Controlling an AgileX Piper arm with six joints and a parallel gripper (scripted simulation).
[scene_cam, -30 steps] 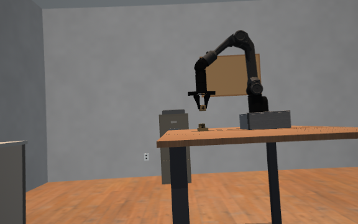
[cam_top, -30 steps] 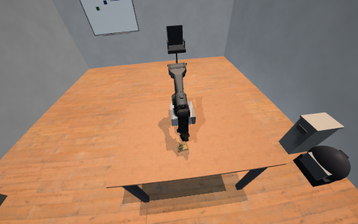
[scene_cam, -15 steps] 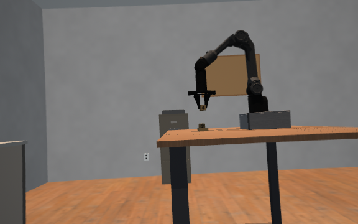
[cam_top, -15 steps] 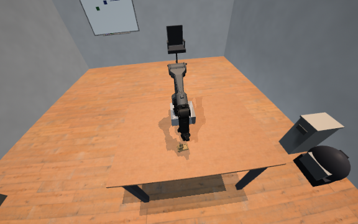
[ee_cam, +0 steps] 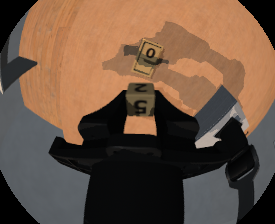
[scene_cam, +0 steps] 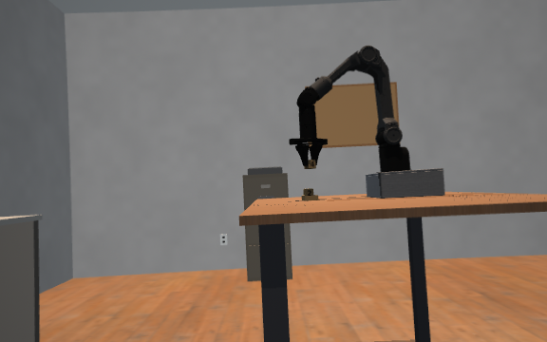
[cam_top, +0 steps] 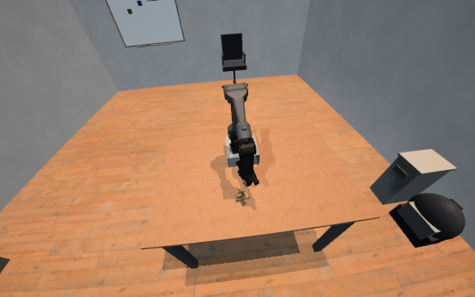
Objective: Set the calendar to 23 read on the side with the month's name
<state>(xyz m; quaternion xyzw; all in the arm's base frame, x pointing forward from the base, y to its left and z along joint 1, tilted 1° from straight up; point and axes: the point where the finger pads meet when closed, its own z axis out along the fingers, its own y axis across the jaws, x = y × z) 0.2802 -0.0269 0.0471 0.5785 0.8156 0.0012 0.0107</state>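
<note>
My gripper (cam_top: 251,181) (scene_cam: 311,161) (ee_cam: 141,97) is shut on a tan cube (scene_cam: 311,164) (ee_cam: 140,101), held in the air well above the table. In the wrist view this cube shows what looks like a 2 and a 5, both turned over. The other tan cube (cam_top: 241,192) (scene_cam: 308,192) (ee_cam: 150,53) stands in one end of the small tray (scene_cam: 310,198) (ee_cam: 143,70). It has a 0 on top and a 2 on the side facing the exterior camera. The tray lies flat on the table; its other end holds no cube. The month's name cannot be read.
The arm's grey base block (cam_top: 232,160) (scene_cam: 411,183) stands on the table (cam_top: 303,181) (scene_cam: 397,211) behind the tray. The table's front edge lies some way beyond the tray. Shadows of the arm fall around the tray.
</note>
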